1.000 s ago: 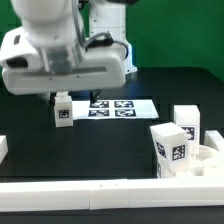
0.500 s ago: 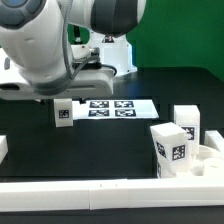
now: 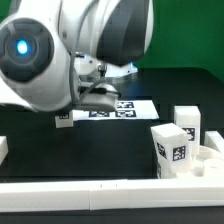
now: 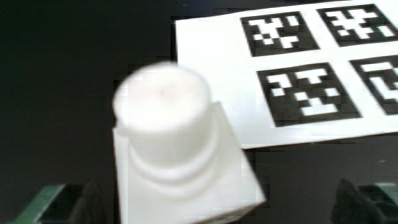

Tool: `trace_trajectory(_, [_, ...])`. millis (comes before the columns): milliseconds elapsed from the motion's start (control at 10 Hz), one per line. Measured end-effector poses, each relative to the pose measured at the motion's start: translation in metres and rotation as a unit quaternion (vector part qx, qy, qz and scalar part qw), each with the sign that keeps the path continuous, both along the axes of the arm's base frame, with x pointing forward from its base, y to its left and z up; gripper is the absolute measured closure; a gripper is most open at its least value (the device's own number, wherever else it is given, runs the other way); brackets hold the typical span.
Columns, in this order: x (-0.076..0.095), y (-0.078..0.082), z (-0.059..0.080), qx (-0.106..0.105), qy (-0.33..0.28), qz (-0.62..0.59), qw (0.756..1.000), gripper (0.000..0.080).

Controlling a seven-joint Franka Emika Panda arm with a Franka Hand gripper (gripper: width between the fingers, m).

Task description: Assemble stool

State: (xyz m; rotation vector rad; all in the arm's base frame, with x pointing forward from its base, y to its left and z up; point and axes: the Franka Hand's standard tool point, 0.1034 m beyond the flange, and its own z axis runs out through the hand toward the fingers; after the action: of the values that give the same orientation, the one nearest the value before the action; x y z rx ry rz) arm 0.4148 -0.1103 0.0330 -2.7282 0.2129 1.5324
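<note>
A white stool leg [image 4: 178, 165] stands upright on the black table, its narrower round end [image 4: 166, 98] toward the wrist camera. My gripper [image 4: 208, 204] is open. Its dark fingertips [image 4: 61, 204] stand on either side of the leg's block, with a gap on each side. In the exterior view only the leg's foot with its tag [image 3: 65, 121] shows under the arm, which hides the gripper. Two more tagged legs [image 3: 172, 150] [image 3: 186, 122] stand at the exterior view's right, beside the round seat [image 3: 207, 160].
The marker board [image 3: 128, 108] lies just behind the leg and also shows in the wrist view [image 4: 302, 70]. A long white border bar [image 3: 90, 194] runs along the front. A short white bar end [image 3: 4, 148] sits at the exterior view's left.
The arm has swung and come down over the standing leg, so it now covers most of it. The leg and the other parts have not moved.
</note>
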Motion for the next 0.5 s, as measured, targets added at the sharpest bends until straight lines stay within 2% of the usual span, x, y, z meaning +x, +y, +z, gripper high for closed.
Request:
trace_trajectory(200, [-0.009, 0.000, -0.010, -0.009, 0.007, -0.006, 1.000, 0.0151])
trace_trajectory(400, [-0.018, -0.002, -0.012, -0.010, 0.015, -0.010, 1.000, 0.0151])
trace_trajectory(500, [-0.018, -0.003, -0.012, -0.010, 0.014, -0.011, 1.000, 0.0190])
